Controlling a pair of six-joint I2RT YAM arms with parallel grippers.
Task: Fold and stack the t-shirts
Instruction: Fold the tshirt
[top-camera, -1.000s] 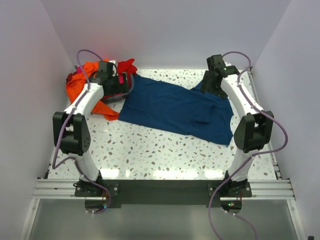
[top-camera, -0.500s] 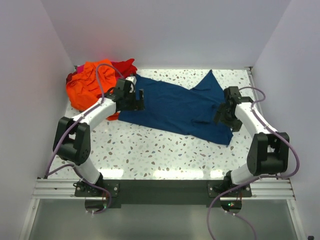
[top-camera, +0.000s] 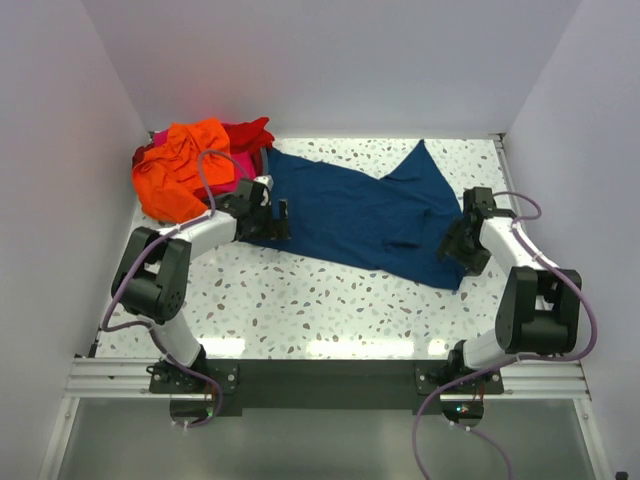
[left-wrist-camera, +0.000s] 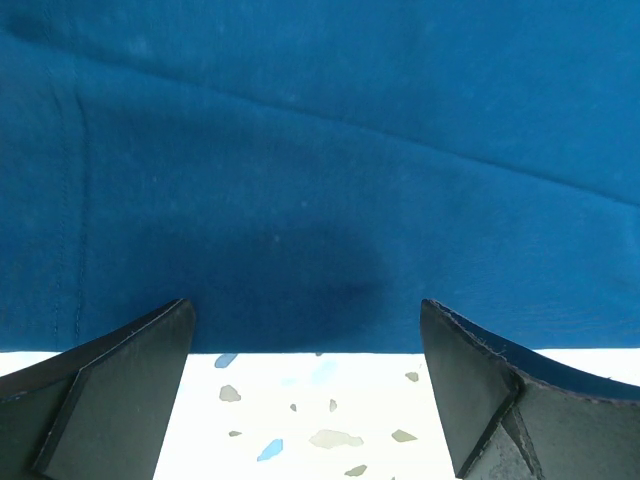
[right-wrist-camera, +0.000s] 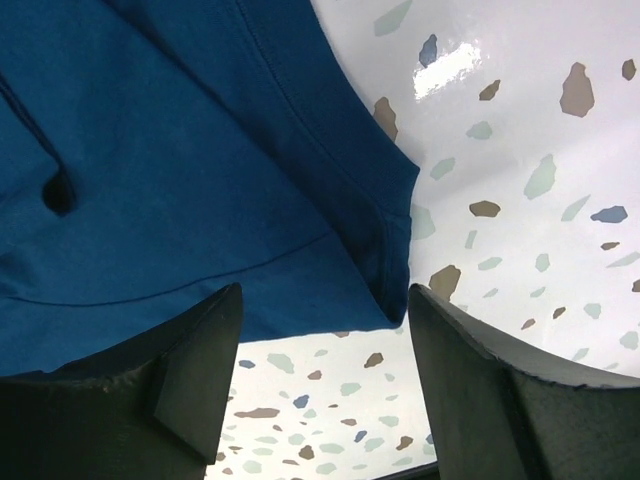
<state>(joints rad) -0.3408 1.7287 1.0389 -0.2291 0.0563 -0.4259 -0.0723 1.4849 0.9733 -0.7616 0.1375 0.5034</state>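
The navy t-shirt (top-camera: 355, 215) lies spread across the back half of the speckled worktop (top-camera: 330, 300), slanting from the back left towards the right edge, with one point of cloth sticking up at the back. The orange t-shirt (top-camera: 180, 170) sits crumpled in the back left corner, the red t-shirt (top-camera: 250, 133) bunched behind it and a strip of pink t-shirt (top-camera: 240, 166) showing between them. The left arm is folded sharply at the elbow, its forearm running low and to the right, so the left claw (top-camera: 272, 215) sits at the navy shirt's left hem. Its wrist view shows the fingers (left-wrist-camera: 120, 380) spread wide on the worktop, the hem just ahead of them and nothing gripped. The right arm bends at its elbow near the right wall and reaches back and inward to the shirt's near right corner. The right claw (right-wrist-camera: 325, 320) stands partly open with that corner between its fingers, not yet pinched.
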